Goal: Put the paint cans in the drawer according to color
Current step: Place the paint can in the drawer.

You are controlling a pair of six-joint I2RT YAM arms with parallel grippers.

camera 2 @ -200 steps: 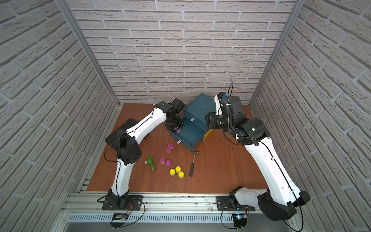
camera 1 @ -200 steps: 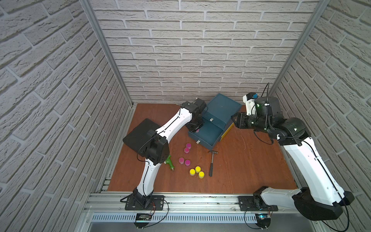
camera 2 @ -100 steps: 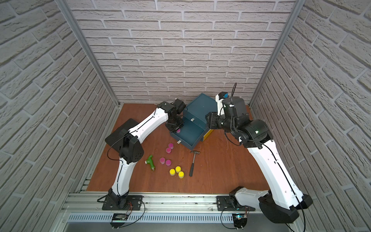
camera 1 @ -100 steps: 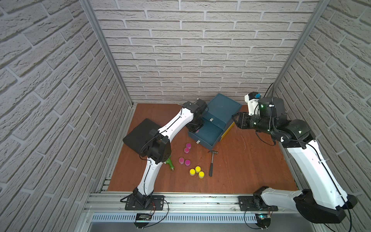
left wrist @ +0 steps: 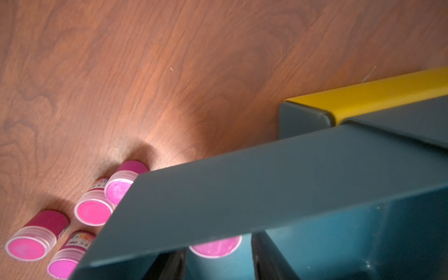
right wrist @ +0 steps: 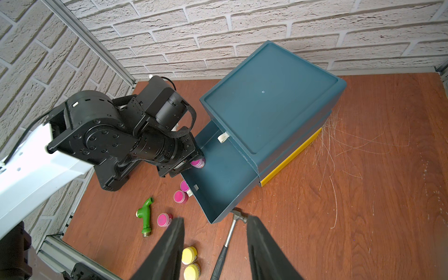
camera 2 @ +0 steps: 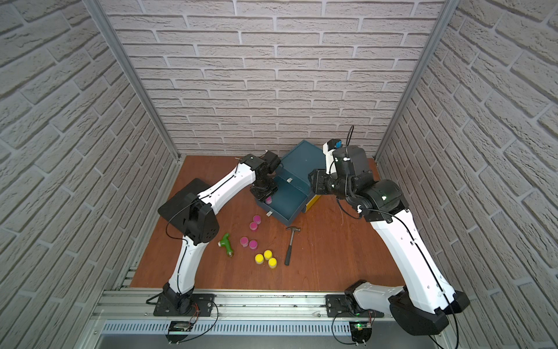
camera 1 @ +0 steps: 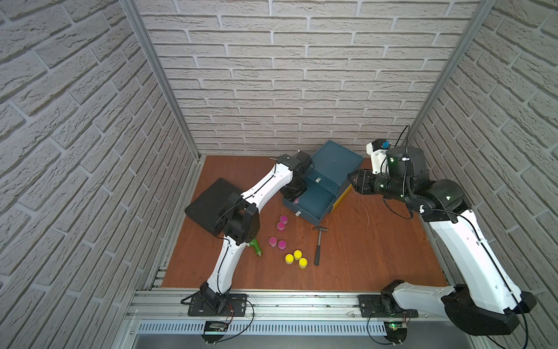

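Brick walls enclosed a wooden table. Near its left edge lay a black case and a green fitting. Mid-table stood four pink cans, three yellow cans and a hammer. The left gripper hung over the pulled-out drawer, a fifth pink can between its fingers. Whether they clamped it was unclear. The right gripper, fingers spread with nothing between them, hovered beside the cabinet.

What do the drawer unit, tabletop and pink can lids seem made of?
Drawer unit: probably moulded plastic, matte teal, rounded corners.
Tabletop: wood or wood-look laminate, reddish swirling grain, slight sheen.
Pink can lids: apparently translucent plastic, ribbed clear rims.
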